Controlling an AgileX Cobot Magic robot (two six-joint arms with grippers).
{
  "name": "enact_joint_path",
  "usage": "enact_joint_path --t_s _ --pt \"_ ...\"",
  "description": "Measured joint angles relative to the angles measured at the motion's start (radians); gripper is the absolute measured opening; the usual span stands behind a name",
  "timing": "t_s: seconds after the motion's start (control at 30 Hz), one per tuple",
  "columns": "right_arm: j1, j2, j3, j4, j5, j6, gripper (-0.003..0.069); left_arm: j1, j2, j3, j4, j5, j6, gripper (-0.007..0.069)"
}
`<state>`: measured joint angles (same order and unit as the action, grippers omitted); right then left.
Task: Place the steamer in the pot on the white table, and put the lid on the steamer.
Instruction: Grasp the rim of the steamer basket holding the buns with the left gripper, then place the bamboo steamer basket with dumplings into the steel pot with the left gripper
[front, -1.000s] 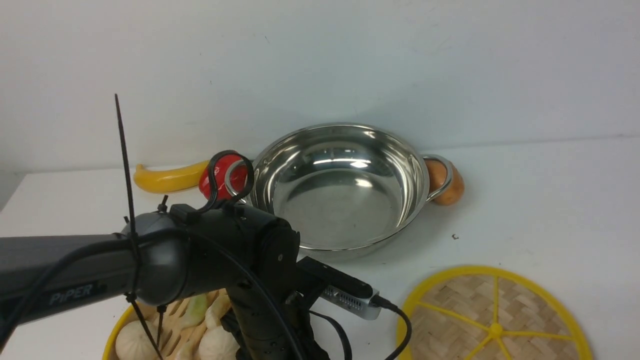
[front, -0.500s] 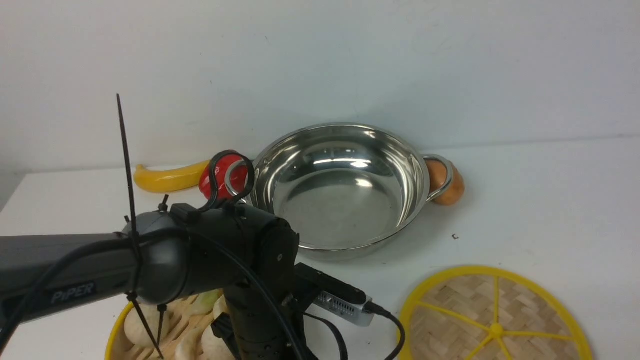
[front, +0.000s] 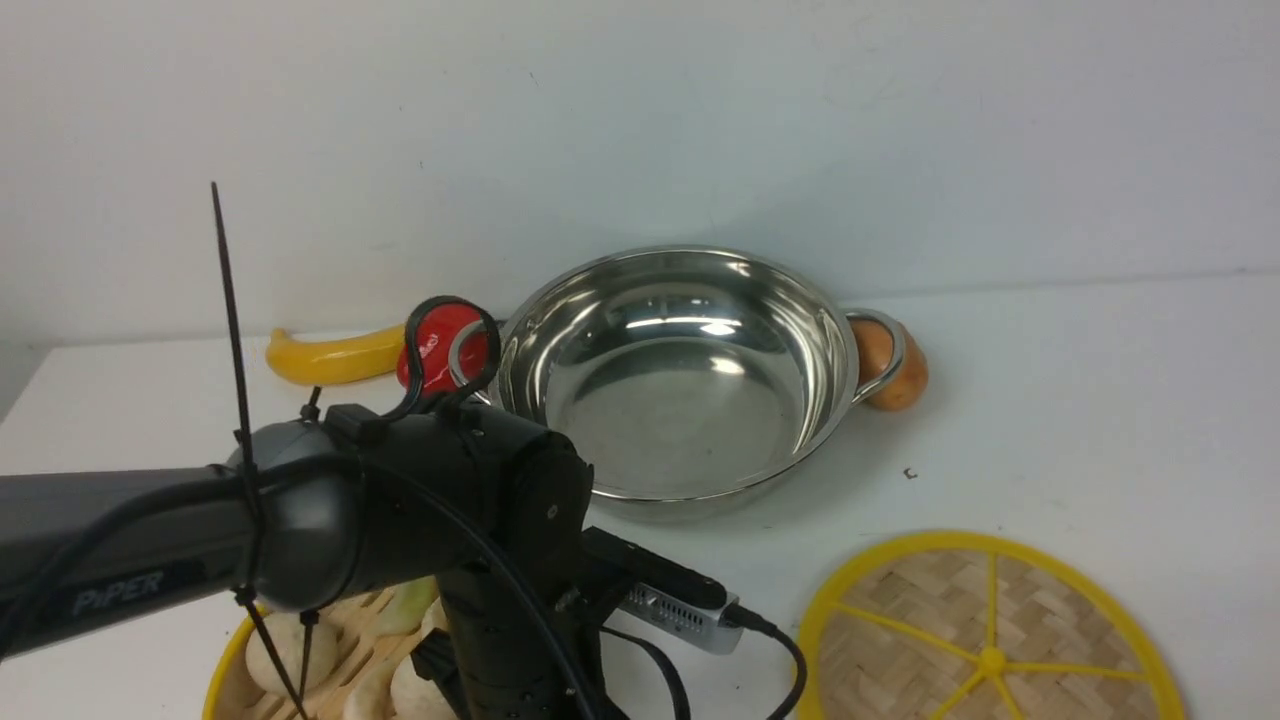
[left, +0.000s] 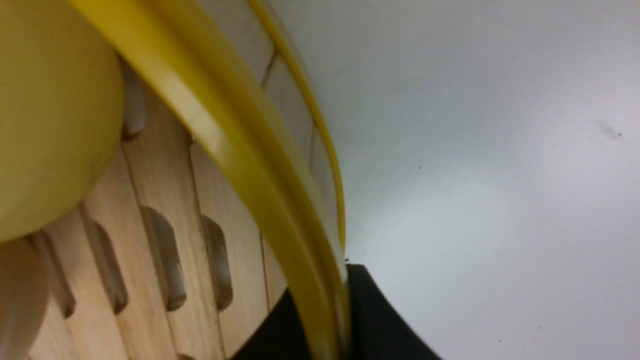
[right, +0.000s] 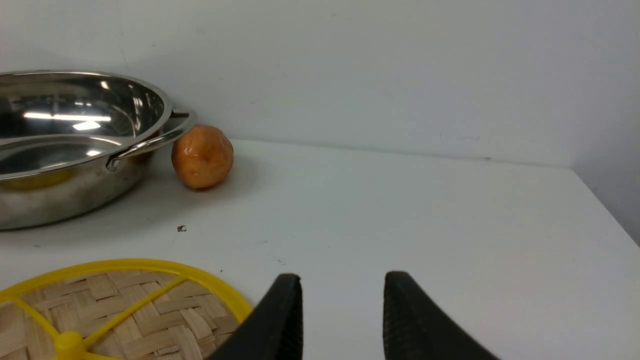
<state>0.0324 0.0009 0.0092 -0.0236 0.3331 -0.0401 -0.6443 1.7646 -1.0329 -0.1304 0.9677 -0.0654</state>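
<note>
The steamer (front: 262, 655) is at the near left of the white table (front: 1100, 400), mostly hidden under my left arm. White buns lie on its slatted floor. In the left wrist view my left gripper (left: 325, 295) is shut on the steamer's yellow rim (left: 240, 165), with one black finger on each side of the wall. The shiny pot (front: 680, 370) stands empty at the middle back. The woven lid (front: 990, 640) lies flat at the near right. My right gripper (right: 342, 300) is open and holds nothing, well above the table.
A yellow banana (front: 330, 357) and a red round toy (front: 435, 345) lie against the pot's left handle. An orange-brown ball (front: 895, 370) sits by its right handle. A white wall stands right behind the pot. The table's right edge (right: 605, 205) is near.
My left wrist has shifted slightly left, and the steamer under it has moved a little with it. The pot, the lid and the other things have stayed still.
</note>
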Motion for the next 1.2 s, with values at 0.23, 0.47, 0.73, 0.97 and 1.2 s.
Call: enact_joint_path --t_s 0.23,0.47,0.73,0.97,1.2 --pt "0.000 0.000 0.000 0.000 0.000 0.000 0.0248 -0.001 -0.106 0.000 0.043 0.062 -0.077 0.0027" --pt "0.000 0.000 0.000 0.000 0.000 0.000 0.0248 -0.001 -0.204 -0.013 0.162 0.190 -0.151 0.0027" --pt "0.037 0.000 0.000 0.000 0.000 0.000 0.0248 -0.001 -0.214 -0.177 0.171 0.244 -0.122 0.0027" --pt "0.039 0.000 0.000 0.000 0.000 0.000 0.0248 0.028 -0.194 -0.410 0.167 0.248 -0.064 0.0027" --pt "0.039 0.000 0.000 0.000 0.000 0.000 0.0248 0.121 -0.090 -0.563 0.116 0.256 0.082 0.0027"
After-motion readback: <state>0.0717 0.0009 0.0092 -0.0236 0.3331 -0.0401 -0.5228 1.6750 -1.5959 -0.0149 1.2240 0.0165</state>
